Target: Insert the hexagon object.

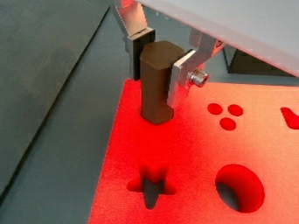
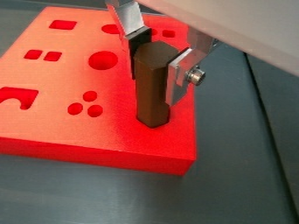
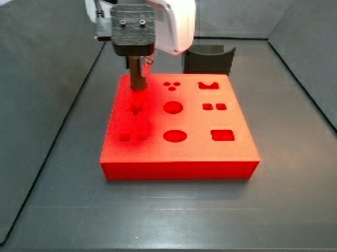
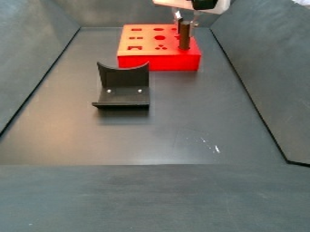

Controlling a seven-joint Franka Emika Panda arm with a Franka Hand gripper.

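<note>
The hexagon object, a slim brown six-sided peg, stands upright between my gripper's fingers. The gripper is shut on its upper part. Both wrist views show this; in a wrist view the peg sits between a dark pad and a silver plate of the gripper. Its lower end meets the top of the red block near a corner; I cannot tell whether it sits in a hole. In a side view the gripper holds the peg over the block's far left corner. It also shows in a side view.
The red block has other cut-outs: three small round holes, a star-shaped hole, an oval hole. The dark fixture stands on the grey floor apart from the block; it also shows behind the block in a side view.
</note>
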